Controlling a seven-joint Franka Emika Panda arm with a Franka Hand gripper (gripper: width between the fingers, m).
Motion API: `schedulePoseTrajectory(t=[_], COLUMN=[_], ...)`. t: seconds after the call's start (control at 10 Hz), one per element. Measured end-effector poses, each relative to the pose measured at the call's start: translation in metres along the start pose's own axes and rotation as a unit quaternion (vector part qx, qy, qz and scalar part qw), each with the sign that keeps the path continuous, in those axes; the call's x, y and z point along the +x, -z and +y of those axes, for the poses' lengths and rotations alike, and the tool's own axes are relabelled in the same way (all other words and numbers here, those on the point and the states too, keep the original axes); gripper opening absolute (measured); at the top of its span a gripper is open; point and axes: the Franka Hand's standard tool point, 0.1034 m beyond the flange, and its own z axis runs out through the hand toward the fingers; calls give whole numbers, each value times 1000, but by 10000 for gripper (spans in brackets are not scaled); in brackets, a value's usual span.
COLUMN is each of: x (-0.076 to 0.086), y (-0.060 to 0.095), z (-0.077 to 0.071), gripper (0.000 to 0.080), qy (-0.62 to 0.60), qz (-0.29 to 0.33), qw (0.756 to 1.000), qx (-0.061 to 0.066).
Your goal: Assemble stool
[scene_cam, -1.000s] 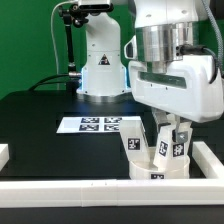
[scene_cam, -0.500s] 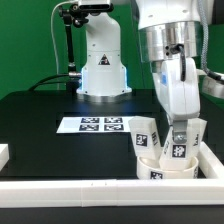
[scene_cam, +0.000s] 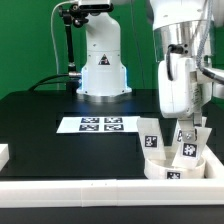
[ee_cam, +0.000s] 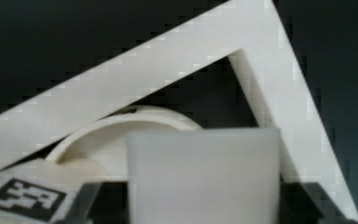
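Position: While I hang low over the near corner of the counter (scene_cam: 40,140), my end effector (scene_cam: 186,137) sits at about 4 o'clock in the exterior view, over the stool (scene_cam: 176,160).
Stool location: seat disc (scene_cam: 172,168) lying on the counter against the rim bars (scene_cam: 90,187) in that corner, well apart from the marker board (scene_cam: 98,124) at 9 o'clock of it.
Legs: three tagged legs standing up from the disc, one leg (scene_cam: 152,137) free at its 10 o'clock, one partly hidden behind the gripper, the other leg (scene_cam: 188,148) directly under my fingers.
End effector state: fingers straddle the top of that leg and are clamped on it; the wrist view shows only a blurred white block close up.
Handling, judged: rigid moulded plastic, light, not fragile; smooth faces likely slippery under the pads.
Grip point, judged: flat opposing sides of a leg near its upper end, clear of the tag face; the disc is too wide to pinch across.
Risk, judged: a leg not fully seated may tilt or bind when pushed.
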Motion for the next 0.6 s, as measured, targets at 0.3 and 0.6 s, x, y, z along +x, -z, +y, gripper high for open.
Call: schedulePoseTrajectory(t=[0.3,0.6], x=[-1,-5], y=[0,17], z=[1,-7], gripper=[494,642], qy=[9,61], qz=[-2,-8], qw=[1000,998], qx=[-2,-26])
